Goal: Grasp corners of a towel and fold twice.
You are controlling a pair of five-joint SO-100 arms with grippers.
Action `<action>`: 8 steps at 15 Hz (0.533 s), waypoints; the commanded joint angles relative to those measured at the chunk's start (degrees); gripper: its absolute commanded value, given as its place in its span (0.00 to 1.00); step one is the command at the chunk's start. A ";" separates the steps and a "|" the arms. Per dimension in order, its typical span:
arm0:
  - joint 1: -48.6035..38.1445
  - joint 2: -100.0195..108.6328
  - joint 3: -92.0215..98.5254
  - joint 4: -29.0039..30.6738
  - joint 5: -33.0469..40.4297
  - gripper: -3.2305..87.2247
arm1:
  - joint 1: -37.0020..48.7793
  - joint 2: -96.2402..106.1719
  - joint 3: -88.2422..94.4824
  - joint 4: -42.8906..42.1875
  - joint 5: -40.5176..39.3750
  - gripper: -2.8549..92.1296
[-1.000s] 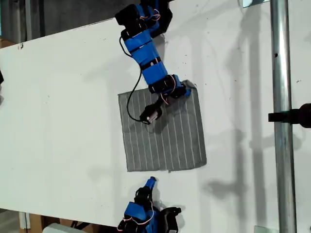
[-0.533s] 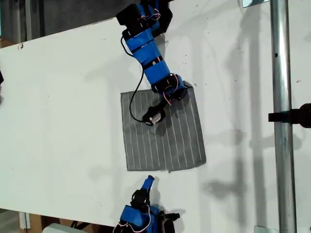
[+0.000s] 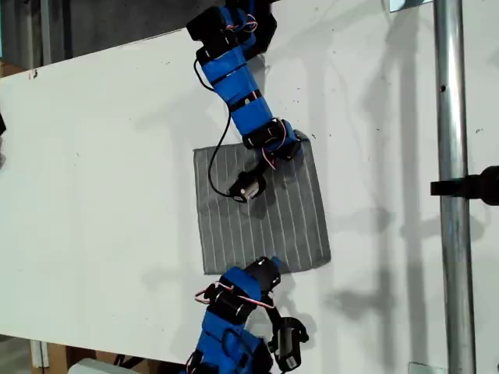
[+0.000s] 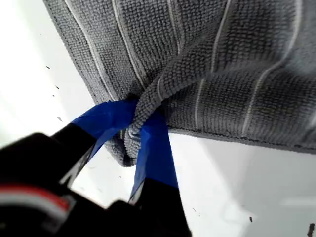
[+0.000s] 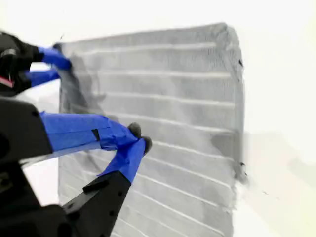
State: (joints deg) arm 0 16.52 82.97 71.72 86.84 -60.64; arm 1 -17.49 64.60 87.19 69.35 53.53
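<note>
Towel (image 3: 261,206): grey, white-striped, flat on white surface (image 3: 101,171) | my first pincer (image 4: 137,129): pinching towel corner | my second pincer (image 5: 133,138): tips pressed together | legible writing: none visible

towel (image 4: 237,74): soft knitted cloth, matt, nubbly | worktop (image 3: 101,171): smooth white board, matt, speckled beside the towel | pole (image 3: 452,187): shiny bare metal

My first gripper (image 4: 134,129) is clamped down, both blue-taped fingers (image 4: 154,148) pinched tight, and its arm reaches in from the exterior view's top, elbow bent. My second gripper (image 5: 132,136) hangs with its blue tips touching, jaws together, its arm stretching up from the exterior view's bottom edge.
</note>
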 commanded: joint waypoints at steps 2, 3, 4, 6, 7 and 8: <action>1.76 -3.25 -11.51 4.31 -0.18 0.33 | 0.62 1.76 -0.97 -0.53 -0.09 0.03; 2.29 -1.32 -10.99 4.39 2.99 0.48 | 0.53 1.76 -1.05 -0.53 0.18 0.03; 2.55 -0.97 -10.90 5.10 5.63 0.47 | 0.44 1.76 -1.14 -0.62 0.18 0.03; 2.64 -1.93 -3.60 2.20 3.60 0.44 | 0.35 2.11 -1.58 -0.44 0.18 0.03; 2.90 -3.52 0.35 -1.23 2.11 0.44 | 0.26 2.20 -1.58 -0.44 0.26 0.03; 3.16 -4.92 4.22 -5.10 0.53 0.42 | 0.09 2.20 -1.58 -0.44 0.44 0.03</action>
State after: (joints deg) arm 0 18.72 77.43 72.95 85.52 -58.54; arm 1 -17.49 64.60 86.84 69.35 53.53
